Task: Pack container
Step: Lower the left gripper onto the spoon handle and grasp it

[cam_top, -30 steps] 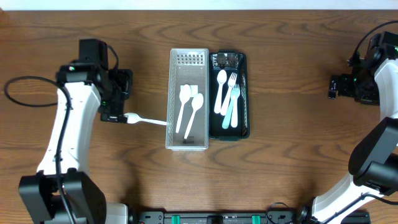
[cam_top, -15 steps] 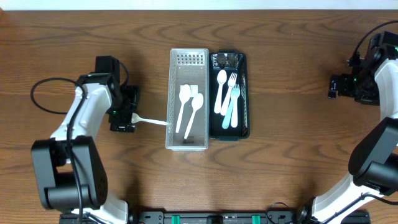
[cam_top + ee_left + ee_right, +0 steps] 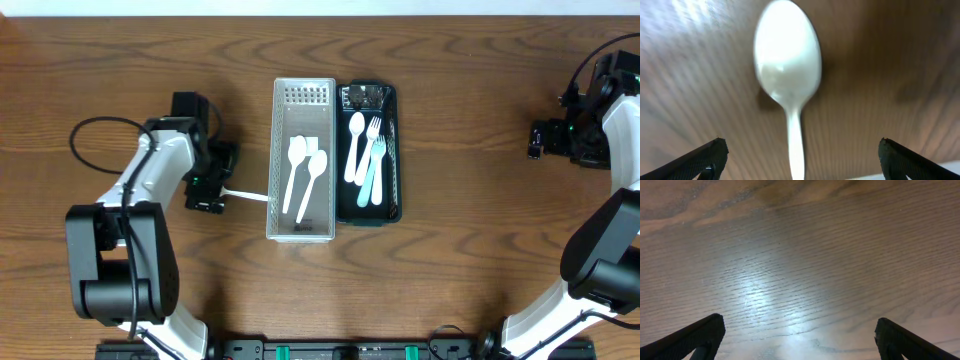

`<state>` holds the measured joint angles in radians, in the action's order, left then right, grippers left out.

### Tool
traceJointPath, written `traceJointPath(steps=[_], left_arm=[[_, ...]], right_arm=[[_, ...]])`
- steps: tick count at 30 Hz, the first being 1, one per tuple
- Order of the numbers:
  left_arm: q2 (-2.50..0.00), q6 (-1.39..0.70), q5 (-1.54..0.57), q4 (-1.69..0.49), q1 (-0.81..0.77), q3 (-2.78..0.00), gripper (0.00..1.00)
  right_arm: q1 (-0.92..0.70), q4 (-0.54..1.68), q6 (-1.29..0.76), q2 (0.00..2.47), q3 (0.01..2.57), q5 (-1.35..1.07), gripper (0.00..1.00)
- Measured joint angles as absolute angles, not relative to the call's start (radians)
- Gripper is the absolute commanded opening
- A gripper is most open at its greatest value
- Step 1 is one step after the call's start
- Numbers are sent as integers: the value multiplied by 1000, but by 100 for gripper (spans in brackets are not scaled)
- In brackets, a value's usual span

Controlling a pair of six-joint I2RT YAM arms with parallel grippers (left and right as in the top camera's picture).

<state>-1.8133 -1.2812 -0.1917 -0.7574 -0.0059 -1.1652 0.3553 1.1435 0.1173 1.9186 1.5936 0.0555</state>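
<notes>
Table [image 3: 470, 250]: brown wood with clear grain, smooth, a soft sheen where the light falls.
Spoon [image 3: 787, 55]: white plastic, smooth, slightly glossy.
Pale tray [image 3: 272, 150]: light grey plastic, matt, slotted at one end.
Dark tray [image 3: 397, 150]: black plastic, shiny at one end.
Fork [image 3: 372, 175]: pale blue plastic, smooth.

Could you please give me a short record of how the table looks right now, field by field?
Left gripper: open, fingers either side of the loose spoon
Loose spoon: white, lying on the table, handle reaching the pale tray
Pale tray: two white spoons inside
Black tray: beside it, white and pale blue cutlery inside
Right gripper: open, over the table
</notes>
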Motion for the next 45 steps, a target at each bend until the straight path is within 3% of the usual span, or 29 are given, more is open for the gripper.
traceJointPath(steps=[37, 41, 45], left_arm=[[-1911, -1286, -169, -731, -21, -1166, 98], [-1911, -1295, -165, -731, -21, -1166, 59], [-1911, -1291, -160, -731, -21, -1166, 35]], right_arm=[[355, 1143, 117, 1919, 1594, 56, 99], [355, 1143, 117, 1919, 1594, 56, 99], [355, 1143, 117, 1919, 1594, 56, 99]])
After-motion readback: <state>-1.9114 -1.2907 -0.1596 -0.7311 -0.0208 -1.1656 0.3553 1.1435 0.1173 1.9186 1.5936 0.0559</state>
